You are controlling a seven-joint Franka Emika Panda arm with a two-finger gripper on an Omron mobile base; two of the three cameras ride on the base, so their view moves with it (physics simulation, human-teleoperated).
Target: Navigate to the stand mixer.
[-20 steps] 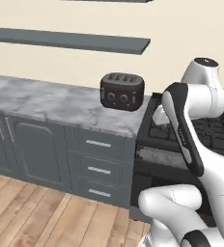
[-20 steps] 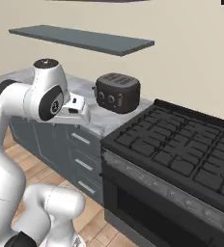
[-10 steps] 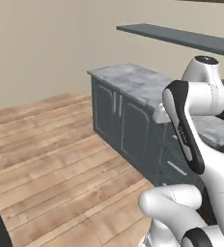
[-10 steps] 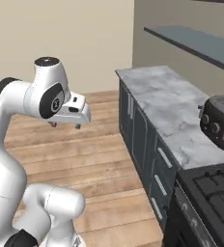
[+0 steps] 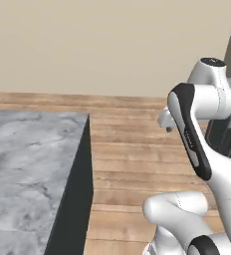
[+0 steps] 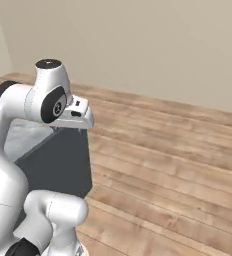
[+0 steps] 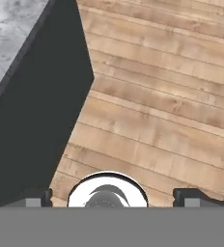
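I am in the travelling step, and by my judgement nowhere near its end: the stand mixer is not before me, and I cannot tell from here which way it lies. What lies ahead is open wooden floor (image 5: pixel 137 149) running to a bare beige wall (image 5: pixel 112 45).

In the left base view a grey marble counter (image 5: pixel 28 164) takes up the 8 o'clock corner, its dark side panel (image 5: pixel 75 199) dropping to the boards. In the right base view that same counter (image 6: pixel 23 137) sits at 9 o'clock, partly behind my arm.

My pincer (image 7: pixel 111 195) carries nothing. In the hand view its two dark fingertips (image 7: pixel 34 197) stand far apart at 7 and 5 o'clock, so it is spread, looking down on floor planks with the counter's dark side (image 7: pixel 36 106) at 10 o'clock. In the right base view my hand (image 6: pixel 73 114) is tucked close to the arm, above the counter's edge.

The next move, as I judge it, calls for the base to swing round until a counter bearing appliances comes into sight, then drive up to the mixer. The arm should stay folded so it clears the counter's corner just beside me.
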